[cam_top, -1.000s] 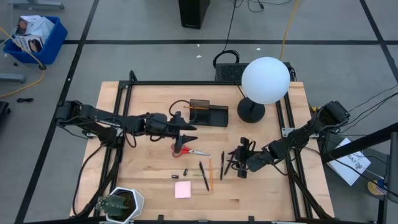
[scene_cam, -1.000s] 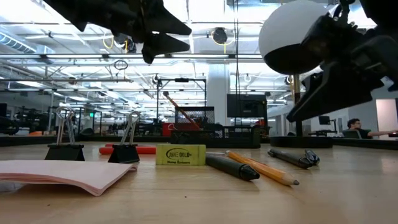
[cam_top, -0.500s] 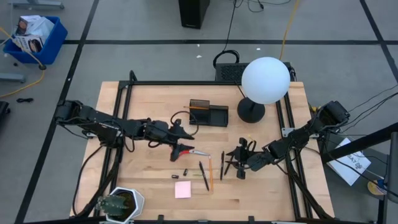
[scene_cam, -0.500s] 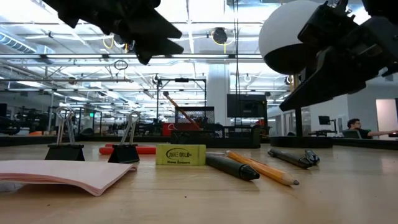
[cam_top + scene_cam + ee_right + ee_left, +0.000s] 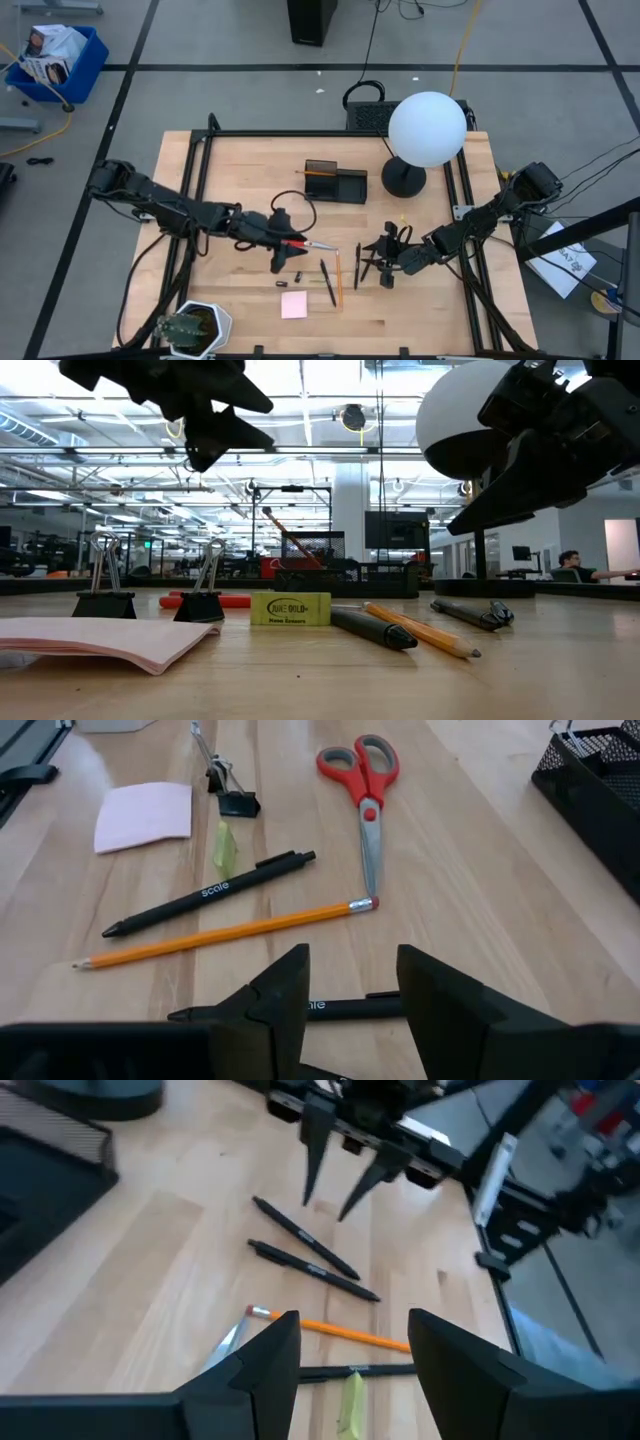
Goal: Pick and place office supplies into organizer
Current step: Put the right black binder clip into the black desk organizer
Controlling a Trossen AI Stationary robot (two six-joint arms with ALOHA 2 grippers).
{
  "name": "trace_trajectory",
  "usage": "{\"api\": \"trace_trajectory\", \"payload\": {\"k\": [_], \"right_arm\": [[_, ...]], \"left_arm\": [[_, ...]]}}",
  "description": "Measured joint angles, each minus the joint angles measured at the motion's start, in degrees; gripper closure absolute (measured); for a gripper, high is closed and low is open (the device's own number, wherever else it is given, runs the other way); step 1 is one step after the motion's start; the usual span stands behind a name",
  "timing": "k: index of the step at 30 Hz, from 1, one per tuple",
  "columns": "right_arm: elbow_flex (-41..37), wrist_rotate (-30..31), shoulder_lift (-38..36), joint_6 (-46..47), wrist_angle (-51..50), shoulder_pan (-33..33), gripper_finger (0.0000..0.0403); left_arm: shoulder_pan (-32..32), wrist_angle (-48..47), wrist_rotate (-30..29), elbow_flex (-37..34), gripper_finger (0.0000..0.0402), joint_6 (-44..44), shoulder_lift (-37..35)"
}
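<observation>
- Pick phase, nothing yet lifted: I have the left pincer [image 5: 287, 255] hanging above the loose supplies in the middle of the desk [image 5: 240, 160], toward the front edge, with its fingers [image 5: 270, 1370] apart and nothing between them.
- Left wrist view: looking past those open fingers I see the orange pencil [image 5: 335, 1332] running crosswise just beyond the tips, with two black pens [image 5: 312, 1266] farther off; I judge the pencil or the things beside it to be the target of this descent.
- Right pincer [image 5: 382, 262]: it hovers over the rightmost black pen [image 5: 335, 1008], to the right of the cluster, fingers parted and empty.
- Supplies: the red-handled scissors [image 5: 366, 782], the pink sticky-note pad [image 5: 294, 304] near the front edge, two binder clips [image 5: 105, 603] and a small yellow-green eraser [image 5: 290, 609] all lie on the wood, none in either grip.
- Organizer [image 5: 336, 183]: the black tray sits toward the back edge, well apart from the cluster and just beside the lamp base [image 5: 403, 179]; something thin and orange shows in its taller section, but I cannot tell what.
- Next move, as I judge it: lower the left pincer until its fingers straddle one thin item across its length, close, and lift clear before carrying it back to the tray.
- Caution: the pens and pencil lie close together, so I should centre on a single shaft to avoid pinching two.
</observation>
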Motion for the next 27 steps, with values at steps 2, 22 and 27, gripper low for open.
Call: {"api": "trace_trajectory", "payload": {"k": [2,22,27], "right_arm": [[0.00,0.00,0.01,-0.76,0.06,0.00,0.0259],[1.45,-18.95,7.18,-23.66,20.97,-6.98,0.0259],[6.15,-21.30,11.82,-29.42,20.68,-7.85,0.0259]], "left_arm": [[-1.41,0.06,-2.81,0.00,0.0216,-1.89,0.00],[-11.98,0.28,-27.25,0.00,0.0248,-4.99,0.00],[-14.02,0.48,-31.59,0.00,0.0248,-4.96,0.00]]}}
